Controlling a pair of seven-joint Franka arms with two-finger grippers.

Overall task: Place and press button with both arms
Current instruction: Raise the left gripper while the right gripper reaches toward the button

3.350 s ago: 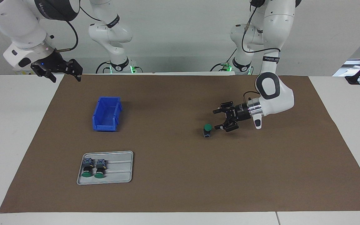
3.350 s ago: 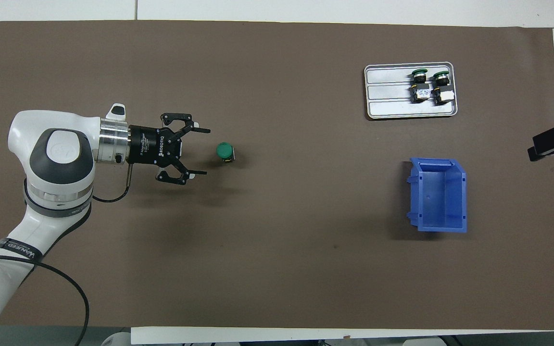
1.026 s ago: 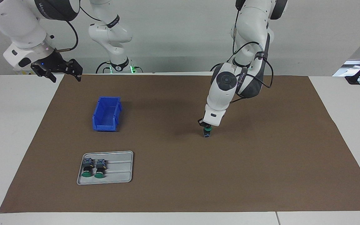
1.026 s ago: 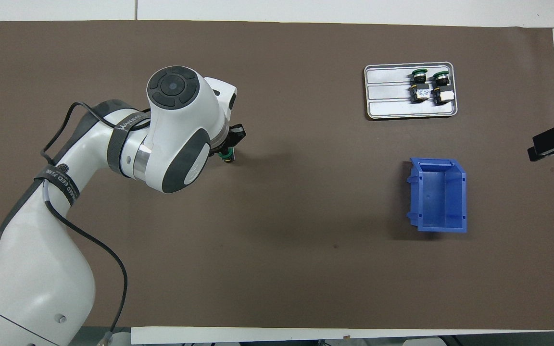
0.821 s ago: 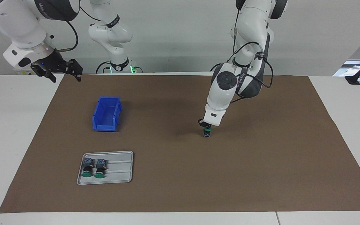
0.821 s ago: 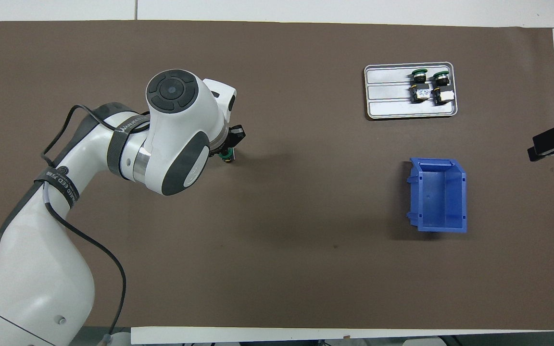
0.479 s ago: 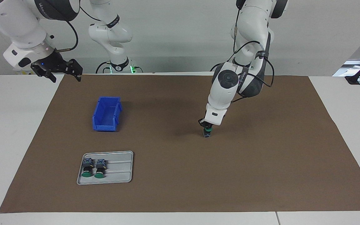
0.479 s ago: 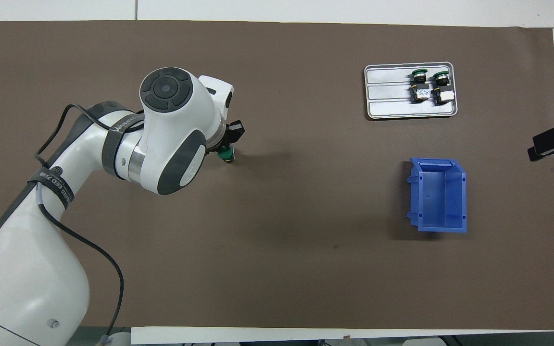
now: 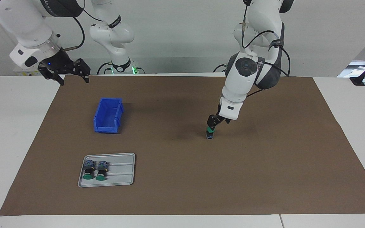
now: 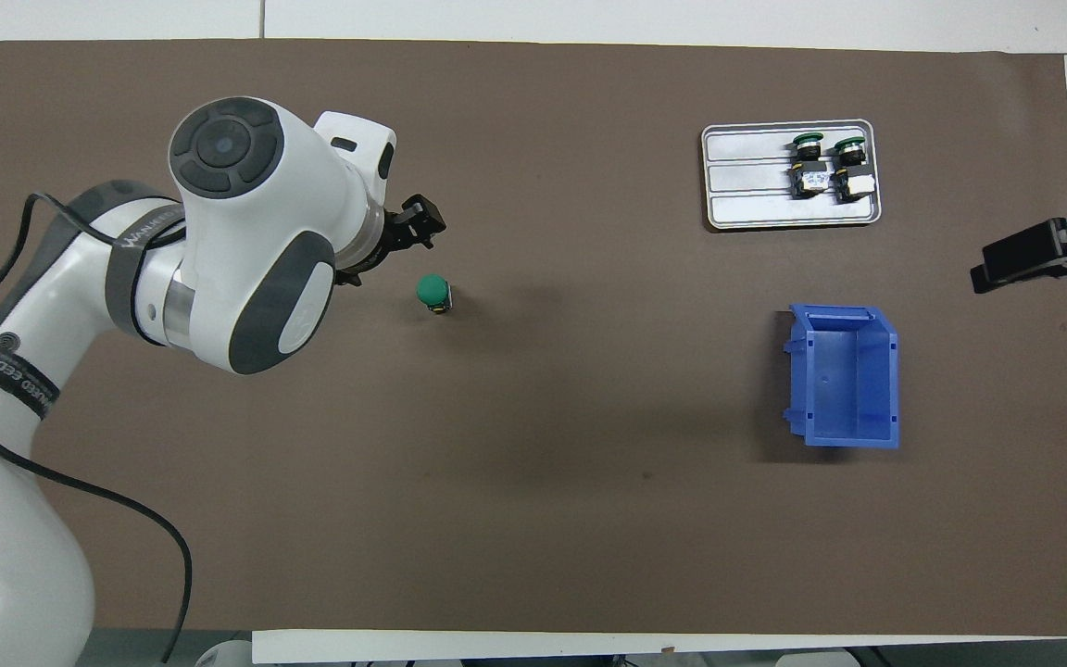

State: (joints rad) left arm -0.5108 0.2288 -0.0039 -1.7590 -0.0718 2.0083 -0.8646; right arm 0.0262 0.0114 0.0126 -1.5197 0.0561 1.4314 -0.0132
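Item one: the button [image 9: 210,133], with a green cap and a grey-blue block body, is stood upright on the brown mat [image 9: 182,196], toward the left arm's end of the table. Its cap [image 10: 433,290] is seen whole and uncovered in the overhead view.

Item two: the left gripper [image 9: 211,123] is held well above and to the side of the button, its wrist tilted and its black fingers pointed down. In the overhead view the left gripper [image 10: 408,239] is shown clear of the cap. Its fingers are spread wide. Nothing is seen carried in it.

Item three: the right gripper [image 9: 64,70] is kept in the air over the mat's corner at the right arm's end, with its fingers spread apart and nothing held between them. In the overhead view only its dark tip [image 10: 1043,253] is seen at the edge. The right arm is being moved.

Item four: a blue bin [image 9: 101,125] is set on the mat toward the right arm's end, open side up.

Item five: a grey tray [image 9: 122,183] is placed farther from the robots than the bin. Two more buttons [image 9: 94,171] are laid in it on their sides, side by side, in the part of the tray toward the right arm's end.
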